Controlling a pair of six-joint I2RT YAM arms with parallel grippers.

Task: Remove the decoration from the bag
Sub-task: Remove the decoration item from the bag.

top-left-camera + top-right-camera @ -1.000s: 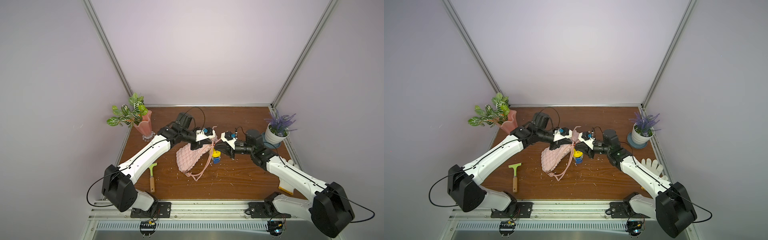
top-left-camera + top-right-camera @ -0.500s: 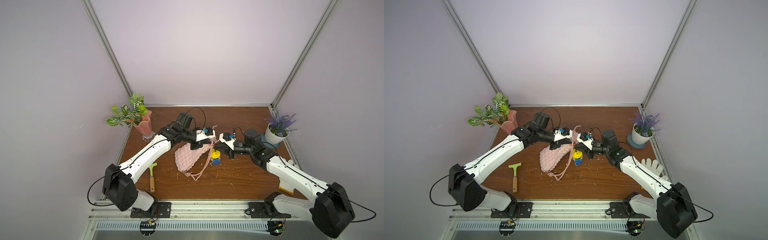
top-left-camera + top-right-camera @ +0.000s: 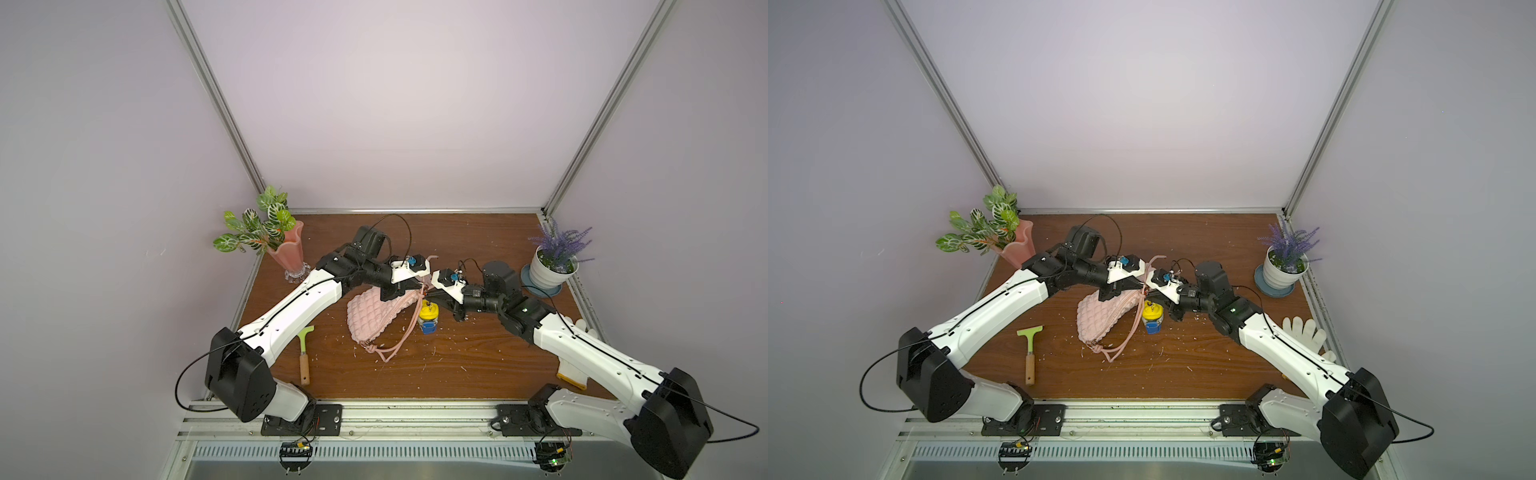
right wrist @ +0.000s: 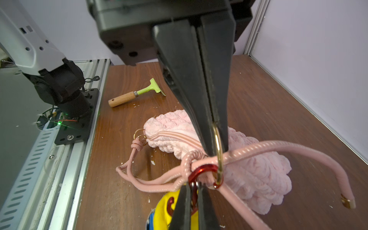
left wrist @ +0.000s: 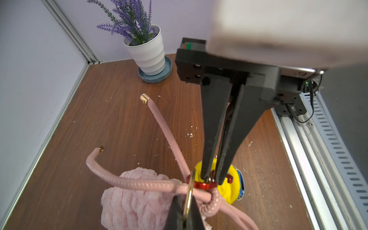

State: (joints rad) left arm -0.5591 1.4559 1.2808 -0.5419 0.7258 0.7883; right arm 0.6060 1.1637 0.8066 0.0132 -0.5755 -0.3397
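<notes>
Having been brought nearer the left gripper (image 3: 419, 291), the right gripper (image 3: 430, 295) is seen in both top views above the decoration (image 3: 428, 318), beside the bag (image 3: 374, 316), grips unresolved. Left wrist view: it is pinched on the red clip (image 5: 205, 185). Right wrist view: the left gripper is clamped on the gold ring (image 4: 219, 151).

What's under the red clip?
Under the red clip is the decoration: yellow cap and blue edge show. Fingers of the right gripper cover the join; the rest is hidden.

I see two tight pinches.
My right gripper (image 4: 193, 189) clamps the decoration's (image 4: 165, 211) red clip (image 4: 201, 172); left gripper (image 4: 216, 147) grips the bag's (image 4: 258, 179) gold ring (image 4: 219, 159).
</notes>
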